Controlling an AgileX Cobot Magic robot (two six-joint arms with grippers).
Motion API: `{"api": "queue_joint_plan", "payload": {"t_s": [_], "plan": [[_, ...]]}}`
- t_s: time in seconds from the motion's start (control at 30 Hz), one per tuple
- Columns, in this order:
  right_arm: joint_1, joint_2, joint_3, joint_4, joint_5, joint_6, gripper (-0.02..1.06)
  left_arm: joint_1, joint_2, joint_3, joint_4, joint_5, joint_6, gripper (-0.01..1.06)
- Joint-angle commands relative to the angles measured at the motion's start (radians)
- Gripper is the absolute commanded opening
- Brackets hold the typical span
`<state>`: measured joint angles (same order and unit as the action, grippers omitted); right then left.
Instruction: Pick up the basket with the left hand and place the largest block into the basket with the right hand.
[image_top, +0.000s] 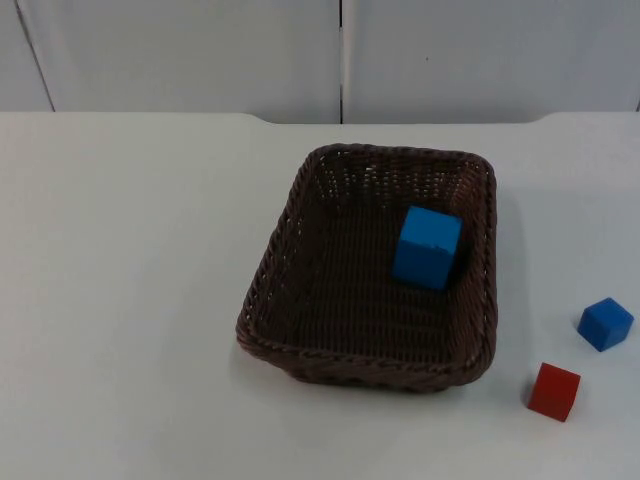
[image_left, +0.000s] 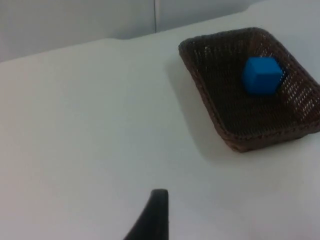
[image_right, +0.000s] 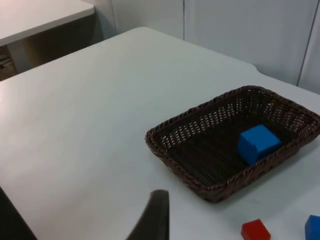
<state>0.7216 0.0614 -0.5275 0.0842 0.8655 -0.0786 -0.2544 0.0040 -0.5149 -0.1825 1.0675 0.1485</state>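
Basket (image_top: 300, 290) sits flat on the desk (image_top: 120, 300), right of centre in the top view, long axis running from the near edge toward the grey partition wall (image_top: 200, 50). We see the large blue block (image_top: 428, 247) already inside it, resting on the woven floor against the right-hand wall, toward the far end. Two smaller blocks lie outside on the desk, well apart from the basket's right rim: a small blue block (image_top: 605, 323) and a red block (image_top: 554, 390) just nearer the front edge.

We judge the placing done as things lie, so the relation that counts is basket to left arm. In the left wrist view the basket (image_left: 235, 125) lies ahead and off to one side of the left end effector (image_left: 159, 200), well apart, bare desk between them; its near long wall is the closest edge for a grip. The right end effector (image_right: 159, 200) also looks at the basket (image_right: 200, 150) from a distance, with the blue block (image_right: 257, 144) inside and the red block (image_right: 255, 230) close by.

Both arms look pulled back and waiting. One black fingertip shows per wrist view; we cannot tell whether either end effector is apart or together. Neither holds anything that we can see.
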Motion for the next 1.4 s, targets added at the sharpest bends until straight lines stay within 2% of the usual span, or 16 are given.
{"api": "queue_joint_plan", "payload": {"t_s": [0.0, 0.5, 0.73, 1.37], "plan": [[-0.003, -0.023, 0.000, 0.004, 0.019, 0.003, 0.82, -0.004, -0.004, 0.010, -0.001, 0.000, -0.003, 0.87], [-0.003, -0.061, 0.000, 0.028, 0.068, 0.018, 0.82, -0.004, -0.004, 0.020, 0.009, 0.009, -0.007, 0.87], [-0.003, -0.061, -0.008, -0.013, 0.218, 0.014, 0.82, -0.004, -0.004, 0.020, 0.009, 0.009, -0.007, 0.87], [-0.003, -0.061, 0.011, -0.030, 0.214, 0.011, 0.82, -0.004, -0.004, 0.020, 0.007, 0.009, -0.007, 0.87]]}}
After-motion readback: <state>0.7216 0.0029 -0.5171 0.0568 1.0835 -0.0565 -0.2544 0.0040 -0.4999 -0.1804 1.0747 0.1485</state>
